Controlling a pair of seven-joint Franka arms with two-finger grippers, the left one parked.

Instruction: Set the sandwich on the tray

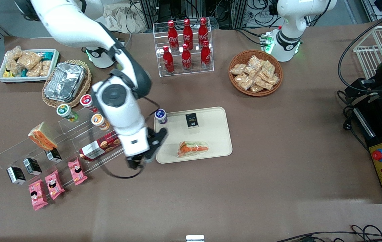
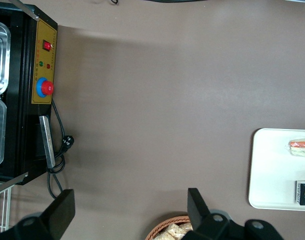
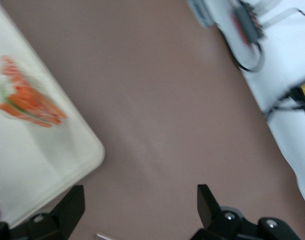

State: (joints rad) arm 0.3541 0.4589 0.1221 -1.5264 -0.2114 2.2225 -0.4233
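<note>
Sandwich (image 1: pixel 193 148) lies on the tray (image 1: pixel 216 134), toward its 6 o'clock edge; the gripper (image 1: pixel 136 163), fingers wide and empty, should lift clear without nudging it

I see a clear glossy film over the orange-and-green wedge sandwich (image 1: pixel 192 148), lying on a smooth matt cream plastic tray (image 1: pixel 216 134). My black gripper (image 3: pixel 137 210), fingers spread, hangs above flat matt brown table covering (image 1: pixel 244 188).
</note>
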